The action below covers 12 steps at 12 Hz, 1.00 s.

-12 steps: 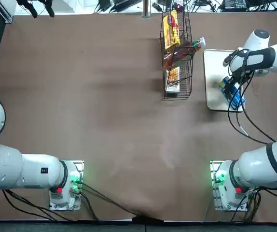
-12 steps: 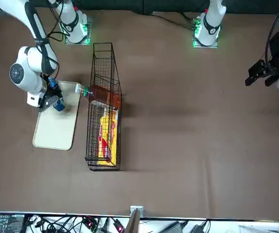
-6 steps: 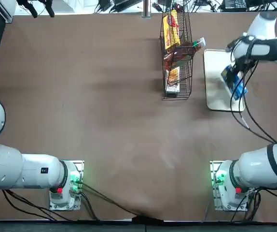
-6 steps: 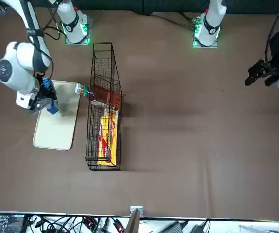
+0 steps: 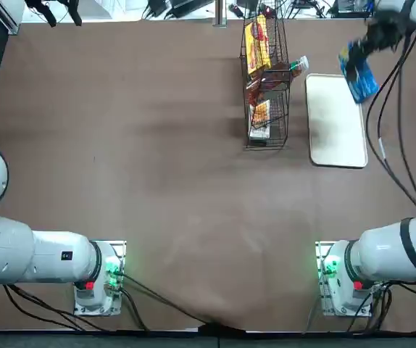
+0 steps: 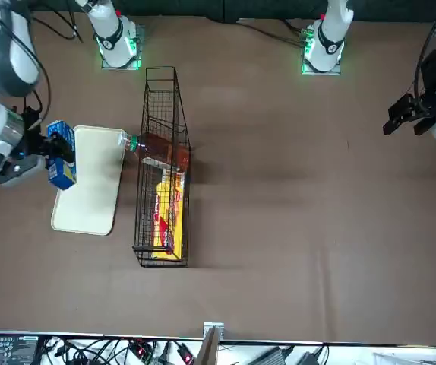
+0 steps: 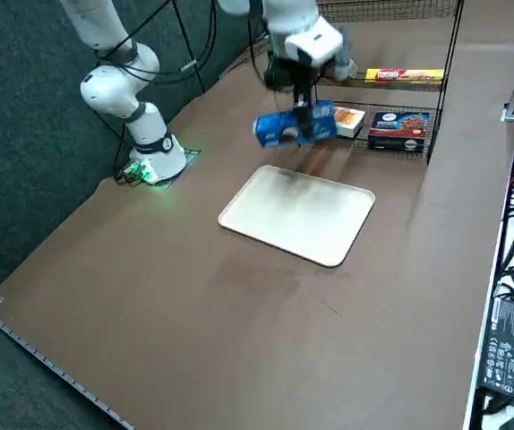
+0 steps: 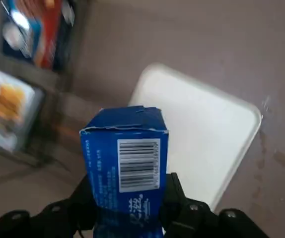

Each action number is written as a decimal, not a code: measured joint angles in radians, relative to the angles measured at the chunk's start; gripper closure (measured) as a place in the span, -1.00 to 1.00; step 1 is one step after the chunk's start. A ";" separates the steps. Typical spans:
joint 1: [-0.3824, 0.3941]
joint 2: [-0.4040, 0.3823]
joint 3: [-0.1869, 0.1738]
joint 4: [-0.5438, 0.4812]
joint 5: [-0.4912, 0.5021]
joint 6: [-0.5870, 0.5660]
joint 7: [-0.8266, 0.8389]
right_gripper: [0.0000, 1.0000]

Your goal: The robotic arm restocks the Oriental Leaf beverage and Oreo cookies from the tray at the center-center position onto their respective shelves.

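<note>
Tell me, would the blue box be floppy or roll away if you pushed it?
The blue box looks like stiff card with straight edges, so it probably isn't floppy. Its flat sides should make it slide, not roll. It might dent if the right gripper squeezes hard.

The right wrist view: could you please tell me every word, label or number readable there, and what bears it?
"滋": white, on the blue cardboard box in the right gripper.
Too small or blurred: the box's other print, its barcode digits, the red-and-blue packet's lettering.
</note>
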 joint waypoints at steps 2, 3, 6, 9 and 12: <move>0.011 0.003 0.000 0.088 0.044 -0.025 0.072 -0.23; 0.024 0.006 0.001 0.122 0.050 -0.029 0.120 -0.23; 0.080 0.020 0.003 0.225 0.051 -0.083 0.263 -0.23; 0.150 0.039 0.005 0.379 0.051 -0.195 0.449 -0.23; 0.192 0.053 0.005 0.483 0.051 -0.293 0.567 -0.23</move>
